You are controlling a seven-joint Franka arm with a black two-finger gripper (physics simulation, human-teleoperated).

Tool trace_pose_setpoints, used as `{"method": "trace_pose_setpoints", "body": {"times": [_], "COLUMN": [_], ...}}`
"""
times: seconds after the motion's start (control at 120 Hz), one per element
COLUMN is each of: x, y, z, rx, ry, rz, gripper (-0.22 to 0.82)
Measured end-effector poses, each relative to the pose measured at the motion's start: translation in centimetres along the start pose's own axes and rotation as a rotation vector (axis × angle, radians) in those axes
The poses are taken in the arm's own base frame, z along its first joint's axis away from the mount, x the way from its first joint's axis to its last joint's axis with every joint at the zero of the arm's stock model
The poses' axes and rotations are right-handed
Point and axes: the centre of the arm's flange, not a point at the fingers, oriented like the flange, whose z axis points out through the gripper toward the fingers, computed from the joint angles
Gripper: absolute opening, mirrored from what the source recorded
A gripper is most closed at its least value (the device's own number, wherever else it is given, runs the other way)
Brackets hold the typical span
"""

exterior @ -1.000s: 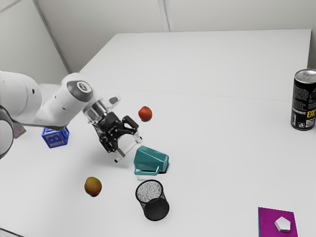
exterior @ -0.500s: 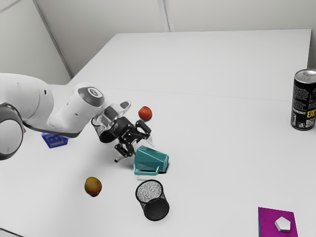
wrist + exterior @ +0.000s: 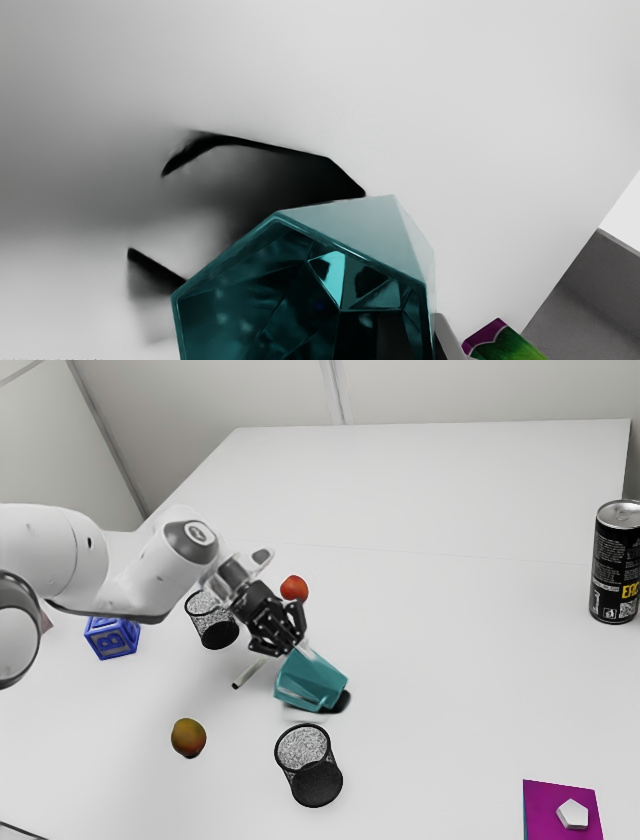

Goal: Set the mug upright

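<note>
The exterior view shows the teal mug (image 3: 312, 682) leaning over at a slant, neither upright nor flat on its side, above or against the white counter (image 3: 470, 650); whether any part of it touches down, I cannot tell. The black hand (image 3: 297, 646) is at the end of the mug toward the exterior view's left, closed narrowly on its wall. In the wrist view the mug's open mouth faces the camera, with one of the fingers (image 3: 446, 332) outside the wall and the other, dark, inside it. A black shadow spreads on the counter beside the mug

Around the mug, the red fruit (image 3: 294, 589) sits behind it, past the hand, and one mesh cup (image 3: 213, 622) stands to the exterior view's left of it, with the blue block (image 3: 112, 639) farther out that way. A thin stick (image 3: 248, 673) lies just beside the mug on that same side. The brownish fruit (image 3: 188, 737) is nearer the camera than the mug and off to the exterior view's left, while a second mesh cup (image 3: 309, 766) is near it on the camera side. Well apart from the mug, toward the exterior view's right, are the black can (image 3: 614, 565) and, closer to the camera, a purple item (image 3: 545, 810) bearing a small white piece (image 3: 573, 814)
</note>
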Motion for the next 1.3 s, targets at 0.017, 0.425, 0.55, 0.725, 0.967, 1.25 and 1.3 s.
{"method": "trace_pose_setpoints", "body": {"times": [0.017, 0.425, 0.55, 0.725, 0.967, 1.25, 1.3], "x": [0.0, -3.4, -4.0, -3.9, -3.3, -2.2, -2.3], "y": [0.1, 8.1, 9.8, 10.9, 10.9, 9.9, 10.2], "z": [0.0, 0.4, 0.7, 1.6, 3.2, 4.8, 4.8], "rx": [0.003, 0.473, 0.649, 0.796, 0.841, 0.842, 0.837], "ry": [0.001, 0.121, 0.171, 0.224, 0.248, 0.247, 0.251], "rz": [0.001, 0.327, 0.432, 0.522, 0.530, 0.499, 0.502], "gripper": [-0.14, -0.18, -0.18, -0.18, -0.18, -0.09, 0.02]}}
